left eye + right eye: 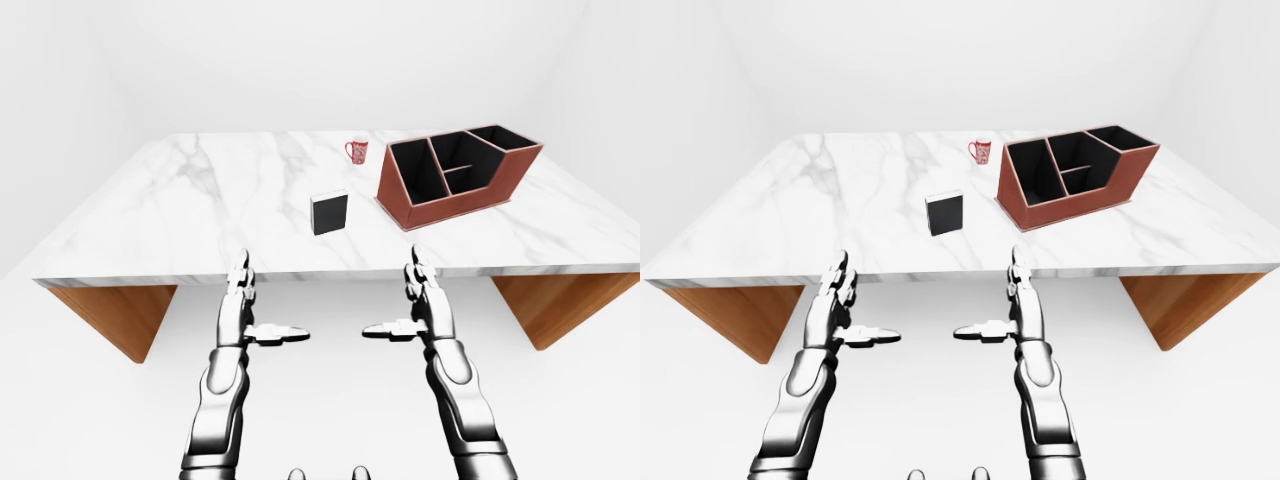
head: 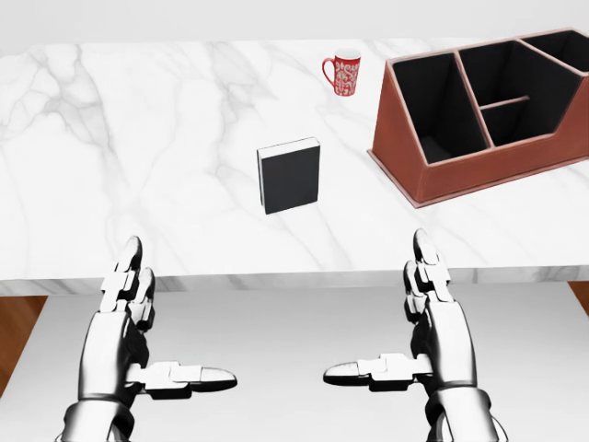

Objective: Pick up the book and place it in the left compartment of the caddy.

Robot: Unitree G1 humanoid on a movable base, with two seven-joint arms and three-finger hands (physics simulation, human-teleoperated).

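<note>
Black book (image 2: pixel 290 175) stands mid-table, past near edge, about midway between your hands; right hand (image 2: pixel 431 318) and left hand (image 2: pixel 129 318) both spread wide, holding nothing.

Room: plain white walls (image 1: pixel 300 50), plain white floor (image 1: pixel 330 400), no visible seams between them except faint corners at upper left and right. Light even, diffuse, soft shading only. Furniture: one wide table, white grey-veined marble top (image 1: pixel 200 200), thin slab edge, resting on slanted orange-brown wooden side panels (image 1: pixel 115 315) at both ends.
</note>
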